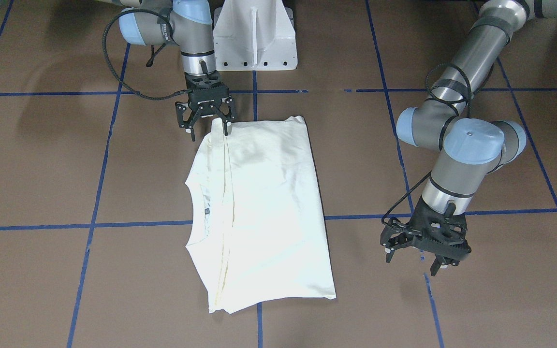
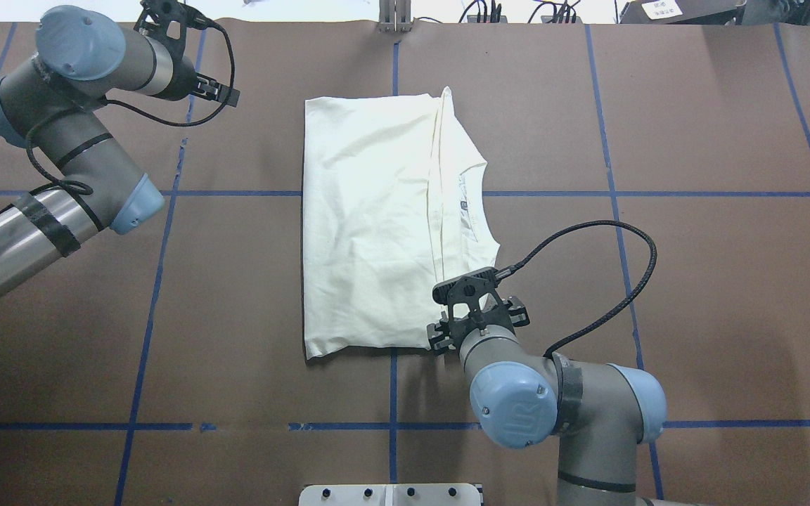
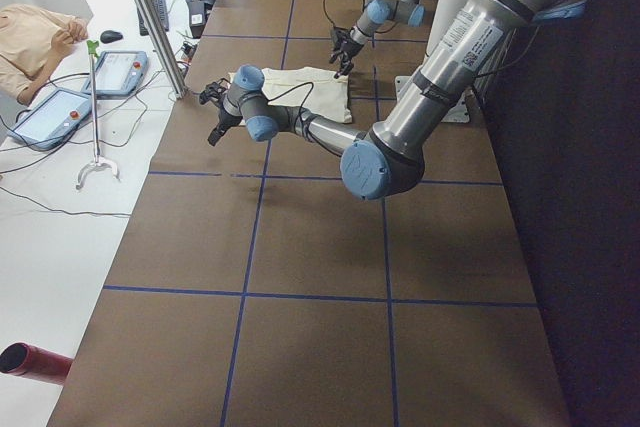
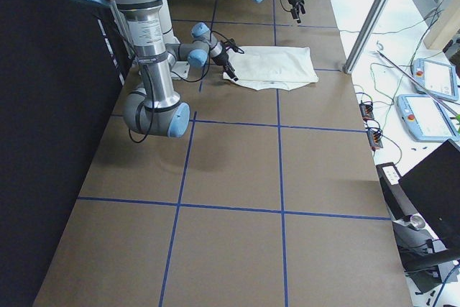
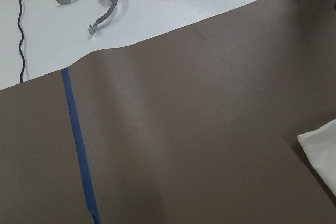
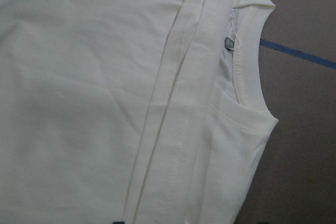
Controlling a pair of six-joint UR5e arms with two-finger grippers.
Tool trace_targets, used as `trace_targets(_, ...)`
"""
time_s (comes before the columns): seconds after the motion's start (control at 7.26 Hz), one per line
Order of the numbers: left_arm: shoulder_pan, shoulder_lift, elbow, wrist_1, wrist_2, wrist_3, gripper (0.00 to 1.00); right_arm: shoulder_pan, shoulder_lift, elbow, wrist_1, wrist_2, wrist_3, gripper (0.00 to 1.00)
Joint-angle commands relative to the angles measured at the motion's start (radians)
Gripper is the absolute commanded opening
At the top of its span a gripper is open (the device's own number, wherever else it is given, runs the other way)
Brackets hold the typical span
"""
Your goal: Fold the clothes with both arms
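T-shirt (image 1: 269,193) corner under the released right end effector (image 1: 210,133); left end effector (image 1: 412,265), also released, hangs well apart

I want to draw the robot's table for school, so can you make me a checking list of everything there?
Surface: brown table with blue tape lines, flat.
Job's things: cream shirt lies folded, plain side up, neckline toward the robot's right.
Clutter: nothing seen.
Grippers: right gripper open, at the shirt's corner nearest the robot; left gripper open, over bare table beside the shirt.
Cables: black cable loops out from the right wrist, off the shirt.
Surroundings: white pedestal at the robot's base; tablets and a grabber tool beyond the table.
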Motion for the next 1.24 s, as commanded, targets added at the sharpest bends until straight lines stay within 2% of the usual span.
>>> trace_targets(0.0,0.000,0.001,0.000,-0.002,0.000,0.000,1.00,-0.041,0.010,0.014,-0.031,-0.020,-0.066,0.66)
trace_targets(0.69,0.000,0.001,0.000,0.000,0.000,-0.002,1.00,-0.062,0.010,0.012,-0.024,-0.020,-0.065,0.63)
trace_targets(0.83,0.000,0.001,0.000,0.000,0.000,-0.002,1.00,-0.062,0.010,0.012,-0.024,-0.022,-0.063,0.46)
trace_targets(1.1,0.000,0.001,0.000,0.000,0.000,-0.002,1.00,-0.061,0.010,0.012,-0.021,-0.023,-0.063,0.00)
